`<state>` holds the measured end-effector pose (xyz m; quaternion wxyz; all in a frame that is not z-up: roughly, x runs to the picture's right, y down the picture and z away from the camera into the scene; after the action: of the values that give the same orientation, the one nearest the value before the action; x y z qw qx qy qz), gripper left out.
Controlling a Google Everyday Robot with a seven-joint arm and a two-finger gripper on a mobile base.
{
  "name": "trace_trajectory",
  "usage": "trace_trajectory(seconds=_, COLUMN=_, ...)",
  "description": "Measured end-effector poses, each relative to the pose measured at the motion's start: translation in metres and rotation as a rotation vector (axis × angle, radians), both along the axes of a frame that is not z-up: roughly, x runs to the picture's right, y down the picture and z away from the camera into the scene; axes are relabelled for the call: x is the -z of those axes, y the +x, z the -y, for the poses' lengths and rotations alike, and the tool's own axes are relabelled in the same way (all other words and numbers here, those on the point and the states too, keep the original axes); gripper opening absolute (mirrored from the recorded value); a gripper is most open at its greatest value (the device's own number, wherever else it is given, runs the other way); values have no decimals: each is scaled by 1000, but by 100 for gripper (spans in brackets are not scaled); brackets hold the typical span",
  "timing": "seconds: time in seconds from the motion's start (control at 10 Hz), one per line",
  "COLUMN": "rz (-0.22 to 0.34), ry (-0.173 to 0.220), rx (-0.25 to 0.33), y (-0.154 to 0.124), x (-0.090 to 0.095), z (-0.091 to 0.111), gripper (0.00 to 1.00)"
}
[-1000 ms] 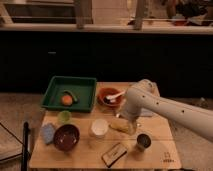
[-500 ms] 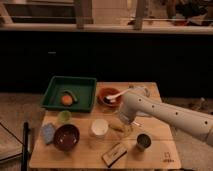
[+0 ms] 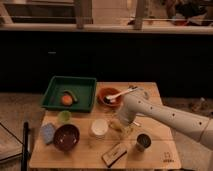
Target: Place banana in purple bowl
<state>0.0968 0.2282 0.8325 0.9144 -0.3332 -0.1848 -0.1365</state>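
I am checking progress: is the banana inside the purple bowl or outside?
Outside. The banana lies on the table by the end effector, beside the white cup, apart from the purple bowl.

1. My arm (image 3: 172, 119) is one long white limb. It enters the view at the right edge, at about 4 o'clock from the centre, and slants up toward 10 o'clock.
2. It peaks in a rounded wrist joint (image 3: 134, 100), at about 4 o'clock and close to the centre.
3. From that joint my last link turns down toward 7 o'clock, so the whole limb is bent like a hook.
4. My gripper (image 3: 119, 126) hangs at the end of that link, pointing downward, between 5 and 6 o'clock from the centre.
5. My own white casing covers most of it, so I cannot tell whether it holds anything.
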Motion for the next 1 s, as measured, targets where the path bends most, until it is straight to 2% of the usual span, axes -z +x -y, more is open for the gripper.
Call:
trace_trajectory(seconds=0.3, rz=-25, ry=-7, rx=-4, y=6, x=-9, z=-2, gripper=80)
trace_trajectory(seconds=0.5, rz=-42, ry=-11, rx=-6, y=10, x=-12, z=-2, gripper=76)
trace_trajectory(seconds=1.0, rz=-60, ry=1, rx=-3, y=15, x=-11, z=4, gripper=28)
